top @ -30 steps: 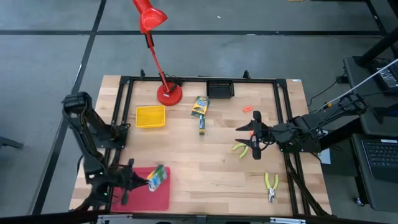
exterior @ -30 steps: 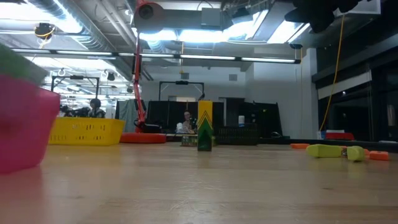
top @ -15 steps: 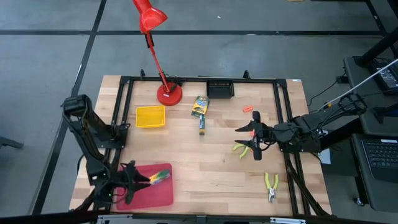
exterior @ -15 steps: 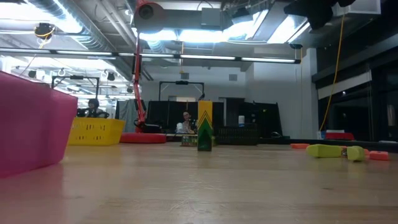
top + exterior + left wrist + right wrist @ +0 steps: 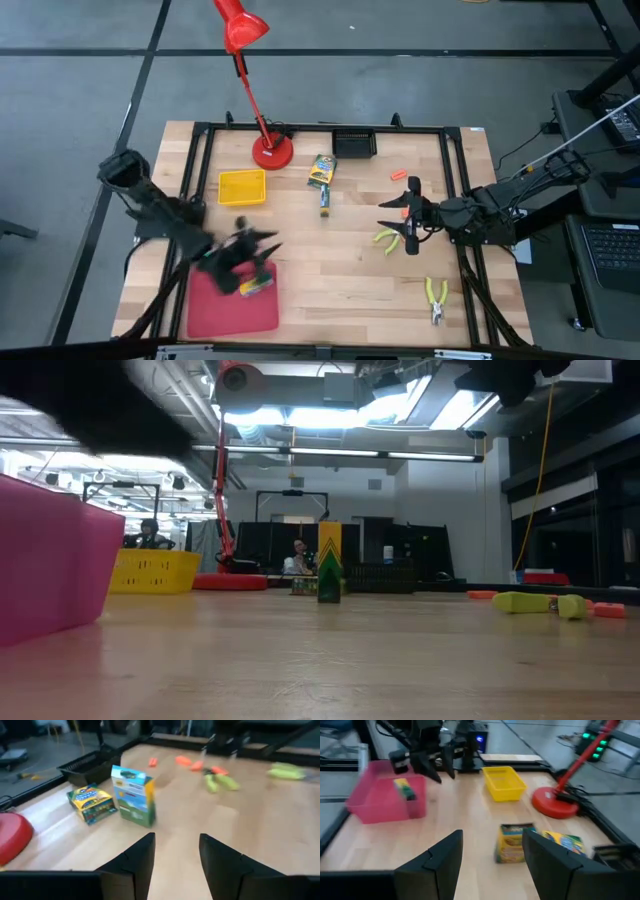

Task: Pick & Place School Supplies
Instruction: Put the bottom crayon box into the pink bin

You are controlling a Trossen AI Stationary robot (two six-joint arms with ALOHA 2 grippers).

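Observation:
A green-and-yellow box lies in the red tray at the near left; the right wrist view shows this box inside the tray. My left gripper hovers open just beyond the tray's far right corner, with nothing between its fingers. Two more boxes sit mid-table, one standing on end and one lying flat. My right gripper waits open at the right, beside a green-handled tool and orange pieces.
A yellow tray, the red lamp's base and a black tray stand along the far side. Yellow-handled pliers lie near the right front. Bare wood lies in the table's middle and near side.
My left gripper has opened and let go of the green-and-yellow box, which now lies in the red tray. The gripper has then swung up and toward the table's far right, away from the tray.

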